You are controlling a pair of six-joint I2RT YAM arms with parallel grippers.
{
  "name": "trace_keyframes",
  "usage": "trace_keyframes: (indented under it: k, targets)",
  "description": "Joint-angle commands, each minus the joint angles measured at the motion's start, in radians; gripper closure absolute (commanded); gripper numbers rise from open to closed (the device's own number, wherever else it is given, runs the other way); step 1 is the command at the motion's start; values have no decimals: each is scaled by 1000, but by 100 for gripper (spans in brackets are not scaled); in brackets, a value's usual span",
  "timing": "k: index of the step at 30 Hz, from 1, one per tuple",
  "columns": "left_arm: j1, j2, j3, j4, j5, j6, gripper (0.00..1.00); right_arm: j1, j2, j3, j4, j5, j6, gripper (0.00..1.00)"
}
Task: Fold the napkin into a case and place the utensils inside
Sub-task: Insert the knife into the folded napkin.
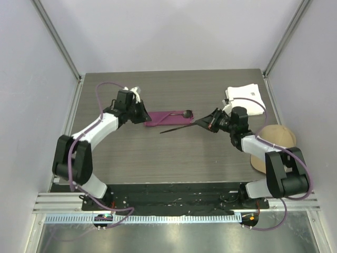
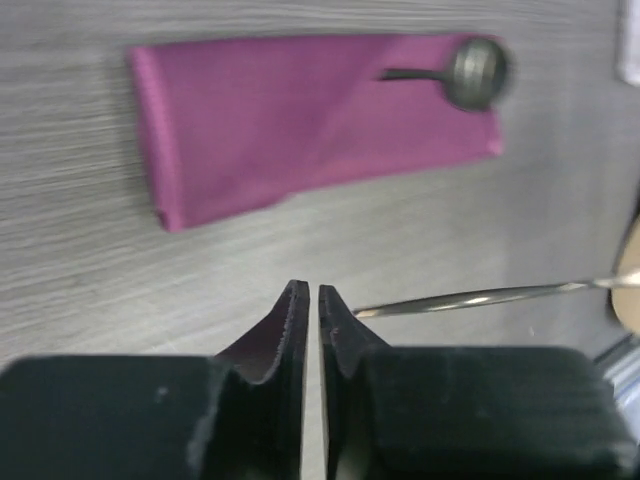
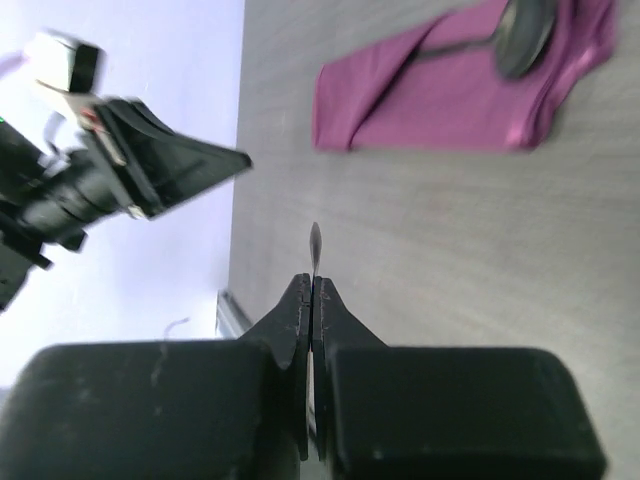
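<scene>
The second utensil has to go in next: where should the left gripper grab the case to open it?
Probably the top layer's diagonal edge on the case, just beside the spoon handle, pinched from above on the spoon-head side: the handle slips under that edge, so the pocket opens there.

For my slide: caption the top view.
Right gripper holds a utensil near the case; spoon handle tucked inside.

Looks like a robotics lab cell: plain white walls [image 1: 174, 31] boxed by aluminium posts [image 1: 58, 38] at 11 and 1 o'clock, grey table [image 1: 158, 155], slotted rail [image 1: 63, 203] at 6.
</scene>
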Motion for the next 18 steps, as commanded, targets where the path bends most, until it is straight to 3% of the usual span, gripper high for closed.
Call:
trace_keyframes:
  k: [1,8,18]
  targets:
    - [29,104,69,63,-31,-145,91,-20,72,102,142,82,23,99]
    - [45,233,167,64,-73,-153,94,-71,239,161,250,73,62,99]
    - [57,335,201,58,-80,-143,95,-87,317,166,277,53,57,99]
